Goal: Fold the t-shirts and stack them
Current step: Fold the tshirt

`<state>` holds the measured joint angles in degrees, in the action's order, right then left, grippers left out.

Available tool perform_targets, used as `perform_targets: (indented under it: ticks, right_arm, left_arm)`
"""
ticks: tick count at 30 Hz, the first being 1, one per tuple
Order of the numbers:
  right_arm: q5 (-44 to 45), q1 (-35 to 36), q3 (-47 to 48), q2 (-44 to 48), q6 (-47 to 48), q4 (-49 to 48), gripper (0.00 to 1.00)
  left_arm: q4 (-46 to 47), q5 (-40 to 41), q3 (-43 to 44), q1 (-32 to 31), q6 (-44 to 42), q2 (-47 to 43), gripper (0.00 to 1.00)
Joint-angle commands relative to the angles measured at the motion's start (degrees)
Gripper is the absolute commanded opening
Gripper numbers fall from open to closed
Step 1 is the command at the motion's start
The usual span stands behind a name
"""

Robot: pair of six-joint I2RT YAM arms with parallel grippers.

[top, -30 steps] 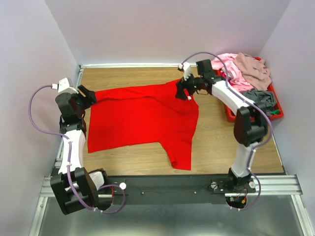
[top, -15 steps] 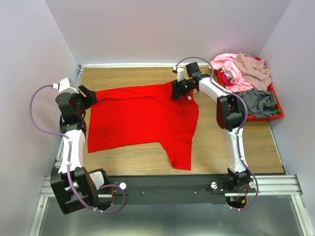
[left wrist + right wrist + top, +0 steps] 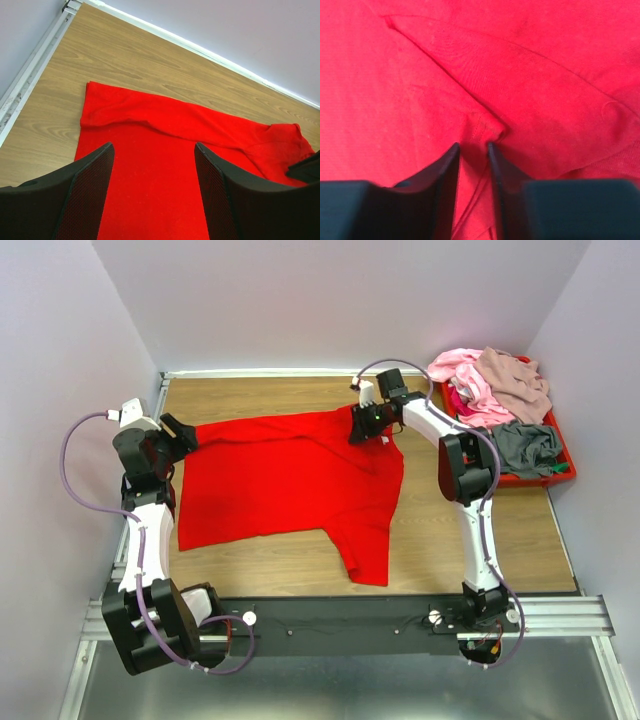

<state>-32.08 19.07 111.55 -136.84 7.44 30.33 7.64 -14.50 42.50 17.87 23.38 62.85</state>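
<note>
One red t-shirt (image 3: 290, 475), at least four other t-shirts (image 3: 470, 380), one tray (image 3: 540, 480), two arms (image 3: 150, 520).

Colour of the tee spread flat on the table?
Plain bright red short-sleeved fabric t-shirt, no pattern; top external view shows it best.

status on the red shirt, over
Left gripper open, over left edge of red t-shirt. Right gripper pinching a fold at its far side. Nothing on it.

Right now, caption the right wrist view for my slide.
Right gripper pinches a raised fold of the red t-shirt.
</note>
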Motion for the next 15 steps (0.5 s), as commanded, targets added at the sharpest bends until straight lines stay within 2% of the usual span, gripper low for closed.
perform_targets:
  ticks: [1, 2, 4, 5, 8, 15]
  right_arm:
    - [-2.47, 0.09, -1.24, 0.07, 0.82, 1.40, 0.30]
    - [-2.64, 0.18, -1.68, 0.77, 1.17, 1.40, 0.23]
    - [-2.73, 0.09, -2.38, 1.48, 1.52, 1.40, 0.17]
    - [-2.73, 0.18, -2.47, 2.01, 1.78, 1.40, 0.09]
    - [-3.69, 0.18, -2.83, 3.58, 2.66, 1.40, 0.00]
    - [-8.52, 2.71, -8.00, 12.01, 8.11, 1.40, 0.00]
  left_arm:
    - [0.97, -1.58, -0.49, -0.38, -0.52, 0.17, 0.73]
    - [0.97, -1.58, -0.40, -0.38, -0.52, 0.17, 0.73]
    - [1.06, -1.58, -0.40, -0.46, -0.53, 0.17, 0.73]
    - [1.06, -1.67, -0.31, -0.38, -0.52, 0.17, 0.73]
    - [0.97, -1.67, -0.49, -0.46, -0.53, 0.17, 0.73]
    - [1.06, -1.58, -0.49, -0.38, -0.61, 0.17, 0.73]
